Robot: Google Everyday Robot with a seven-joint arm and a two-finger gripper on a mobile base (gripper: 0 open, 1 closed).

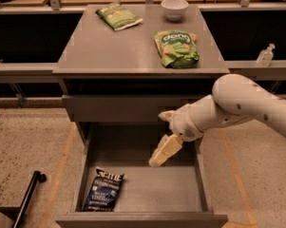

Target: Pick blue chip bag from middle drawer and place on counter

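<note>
A robot's gripper [159, 137] hangs above the right half of the open middle drawer [142, 218], its two cream fingers spread apart with nothing between them. The blue chip bag [103, 189] lies flat on the drawer floor in the front left corner, its left edge close against the side wall and well apart from the gripper. The pick has not yet begun. By the look of it, the arm needs to travel left and toward the drawer front and centre over the bag before it goes down. Turning the wrist so the fingers straddle the bag's narrower width should give a firmer hold on the crinkly film. With the bag so near the wall, the outer finger has little room, so a slow, straight descent seems wise. On the counter [114, 51] above sit two green snack bags [176, 47] and a white bowl [174, 8], with bare surface at front left for the drop.
</note>
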